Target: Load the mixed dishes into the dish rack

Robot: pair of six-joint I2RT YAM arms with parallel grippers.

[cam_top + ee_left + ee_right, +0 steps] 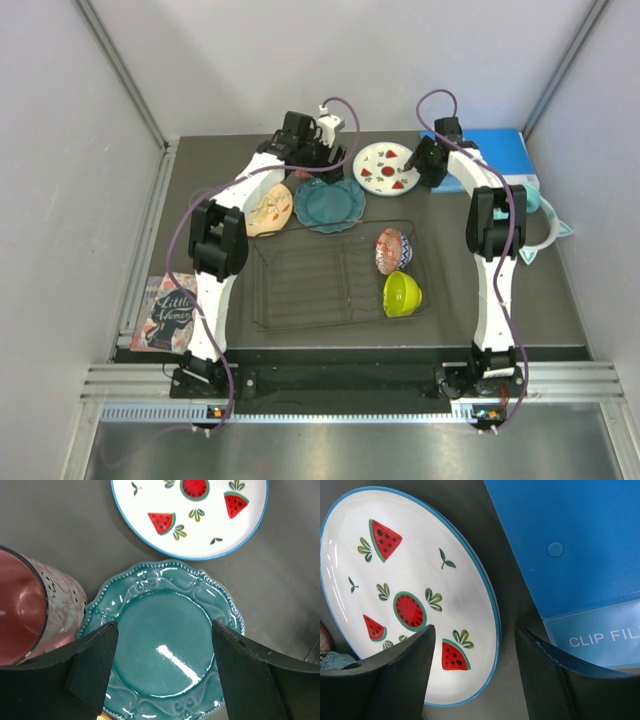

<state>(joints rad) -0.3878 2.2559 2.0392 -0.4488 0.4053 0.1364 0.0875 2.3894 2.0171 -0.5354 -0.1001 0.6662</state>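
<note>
Two arms of white links and black joint housings were seen, the left arm [208, 310] at the frame's left, the right arm [487, 300] at its right. A purple cable [436, 92] was looped along each. Matte black, wedge-shaped fingers [92, 680] were shown close up.

The white plate [410, 600] is rimmed in blue and painted with red watermelon slices and green leaves; the binder [570, 545] at its 3 o'clock is blue. The scalloped plate [165, 645] is coloured teal, the mug [30, 615] pink-red, one bowl [401, 293] lime-green
</note>
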